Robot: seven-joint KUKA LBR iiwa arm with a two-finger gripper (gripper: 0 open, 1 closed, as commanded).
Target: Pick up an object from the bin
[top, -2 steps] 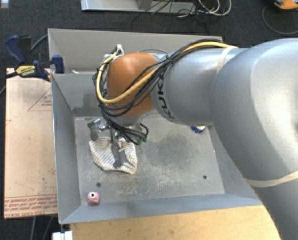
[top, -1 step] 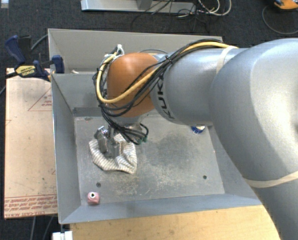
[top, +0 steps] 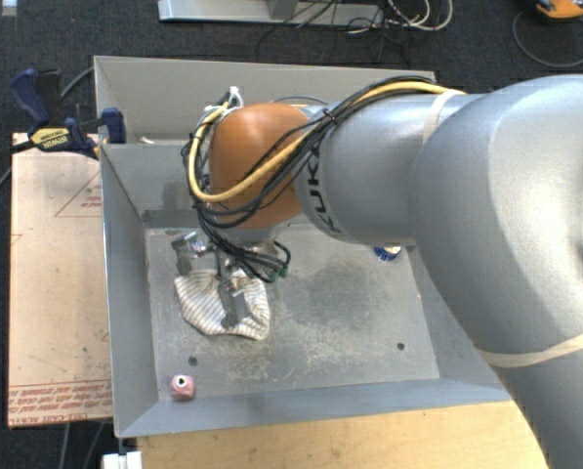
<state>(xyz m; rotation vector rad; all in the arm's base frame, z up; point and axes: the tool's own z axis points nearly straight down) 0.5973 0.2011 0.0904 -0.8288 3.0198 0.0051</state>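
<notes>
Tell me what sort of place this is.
Likely a robotics lab: a grey industrial arm reaches into a metal bin holding a crumpled cloth and a small pink object, with loose cables on the dark floor.

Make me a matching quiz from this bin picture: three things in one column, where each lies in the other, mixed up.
Things:
1. crumpled cloth
2. pink round piece
3. blue piece

Places:
A. near the lower left corner of the bin
B. peeking out at the edge of the arm
C. under the gripper

Pairs: 1-C, 2-A, 3-B.
</notes>
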